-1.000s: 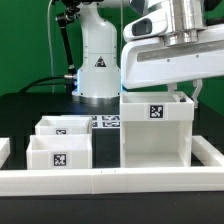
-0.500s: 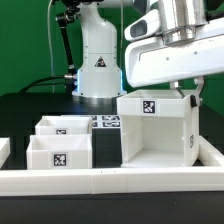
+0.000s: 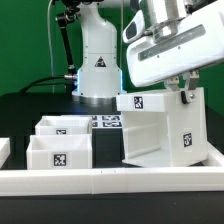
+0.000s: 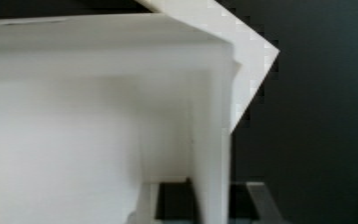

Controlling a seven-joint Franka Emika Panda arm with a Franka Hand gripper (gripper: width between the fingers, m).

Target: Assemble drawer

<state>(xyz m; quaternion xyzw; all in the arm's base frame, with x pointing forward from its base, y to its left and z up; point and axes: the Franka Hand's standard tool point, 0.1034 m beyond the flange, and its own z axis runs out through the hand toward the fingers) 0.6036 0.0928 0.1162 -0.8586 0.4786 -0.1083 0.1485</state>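
The pincer (image 3: pixel 186 94) pinches the side wall of the upright casing (image 3: pixel 150 135), so turn it slowly, its base on the bench (image 3: pixel 25 105), clear of the trays (image 3: pixel 45 150).

Smooth matt white plastic casing (image 3: pixel 160 130) and trays (image 3: pixel 60 150).

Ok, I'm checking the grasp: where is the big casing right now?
On the exterior view's right, the casing sits turned at an angle behind the front rail, right of the two trays, one wall pinched by the end effector.
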